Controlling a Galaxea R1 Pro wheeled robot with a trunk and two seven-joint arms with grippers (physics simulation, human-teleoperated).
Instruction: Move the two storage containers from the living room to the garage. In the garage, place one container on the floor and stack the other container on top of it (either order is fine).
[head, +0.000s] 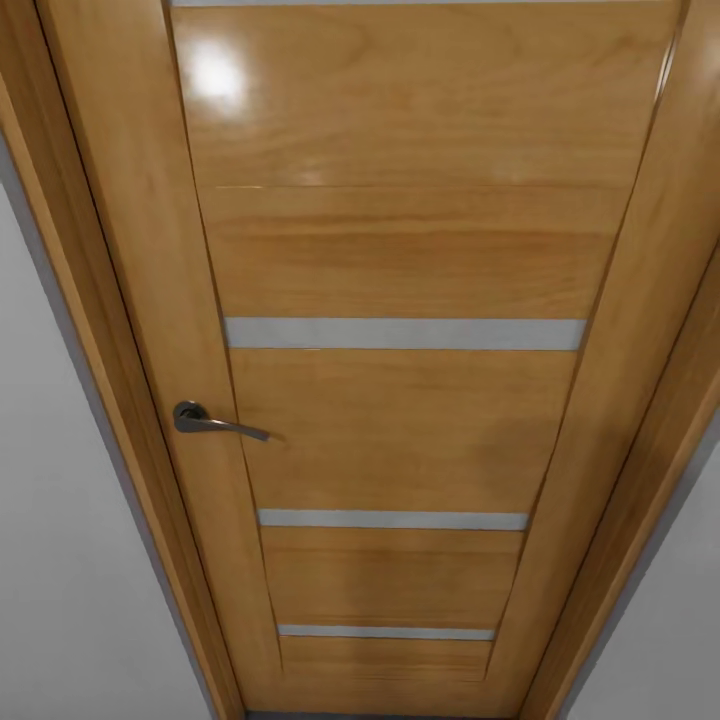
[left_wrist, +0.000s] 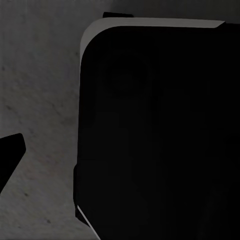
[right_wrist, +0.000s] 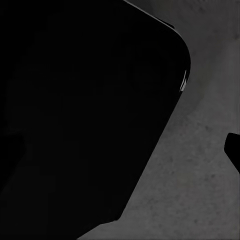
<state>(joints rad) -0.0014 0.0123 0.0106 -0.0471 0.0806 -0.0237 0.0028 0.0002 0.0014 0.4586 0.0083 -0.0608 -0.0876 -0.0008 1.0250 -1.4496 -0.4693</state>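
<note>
A closed wooden door (head: 400, 400) fills the head view: warm honey-coloured wood with a glossy sheen, a bright patch of reflected light near its upper left, and horizontal panels divided by pale grey frosted strips (head: 405, 333). A dark metal lever handle (head: 215, 421) sits on the door's left stile, its lever pointing toward the middle of the door. A wooden door frame (head: 95, 330) of the same colour runs down both sides, and plain white-grey wall (head: 50, 560) shows beyond it to the left and right. In the left wrist view, a large black rounded body of the robot (left_wrist: 160, 135) with a thin pale edge takes up most of the picture, and beside it lies the floor (left_wrist: 40, 100), dark grey, rough and speckled like concrete; a small black tip (left_wrist: 10, 155) pokes in at the edge, too little to tell how the left fingers stand. The right wrist view gives the same: a black rounded bulk, speckled grey concrete, and a small black tip (right_wrist: 233, 150) at the edge, so I cannot tell whether the right fingers are spread or closed, nor whether they hold anything.
</note>
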